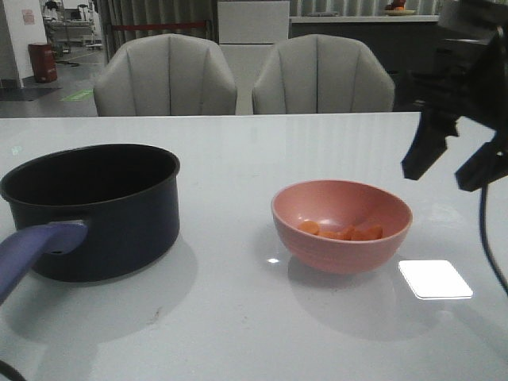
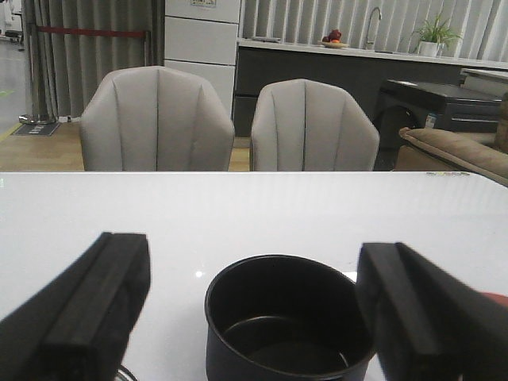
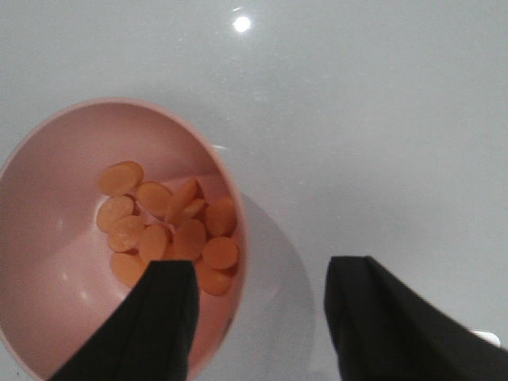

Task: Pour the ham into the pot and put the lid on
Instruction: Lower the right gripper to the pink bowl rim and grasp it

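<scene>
The dark navy pot (image 1: 103, 210) stands at the left of the white table, its purple-blue handle (image 1: 32, 246) pointing toward me; its black inside is bare. It also shows in the left wrist view (image 2: 286, 317). The ham (image 1: 341, 232) lies as orange slices in a salmon-pink bowl (image 1: 341, 226) right of centre. My right gripper (image 1: 456, 167) is open, raised above and right of the bowl. In the right wrist view the gripper (image 3: 258, 309) straddles the bowl's rim (image 3: 238, 238), near the ham (image 3: 171, 222). My left gripper (image 2: 254, 313) is open and empty on the near side of the pot. The lid is out of view.
Two grey chairs (image 1: 167, 75) (image 1: 321, 75) stand behind the table's far edge. A white square patch lies on the table surface right of the bowl.
</scene>
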Robot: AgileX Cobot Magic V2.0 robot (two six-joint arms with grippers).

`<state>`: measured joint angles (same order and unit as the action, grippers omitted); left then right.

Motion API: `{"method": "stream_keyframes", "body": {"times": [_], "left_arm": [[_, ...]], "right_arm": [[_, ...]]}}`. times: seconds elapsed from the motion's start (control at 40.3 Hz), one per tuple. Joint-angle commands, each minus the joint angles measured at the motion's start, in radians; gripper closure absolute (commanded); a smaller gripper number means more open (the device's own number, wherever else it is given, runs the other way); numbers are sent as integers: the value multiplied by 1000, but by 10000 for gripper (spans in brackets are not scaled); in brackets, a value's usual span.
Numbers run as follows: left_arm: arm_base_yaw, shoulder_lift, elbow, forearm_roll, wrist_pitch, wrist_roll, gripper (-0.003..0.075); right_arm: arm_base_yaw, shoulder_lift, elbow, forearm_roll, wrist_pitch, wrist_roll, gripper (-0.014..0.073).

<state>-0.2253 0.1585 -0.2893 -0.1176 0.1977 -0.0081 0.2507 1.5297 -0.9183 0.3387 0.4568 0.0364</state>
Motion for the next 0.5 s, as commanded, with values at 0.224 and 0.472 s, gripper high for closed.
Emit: {"method": "stream_keyframes", "body": {"times": [0.224, 0.472], "left_arm": [[-7, 13, -26, -9, -86, -5, 134], [-7, 13, -26, -9, -86, -5, 134]], "right_arm": [[15, 200, -155, 13, -14, -12, 231], [15, 248, -203, 65, -10, -13, 449]]}}
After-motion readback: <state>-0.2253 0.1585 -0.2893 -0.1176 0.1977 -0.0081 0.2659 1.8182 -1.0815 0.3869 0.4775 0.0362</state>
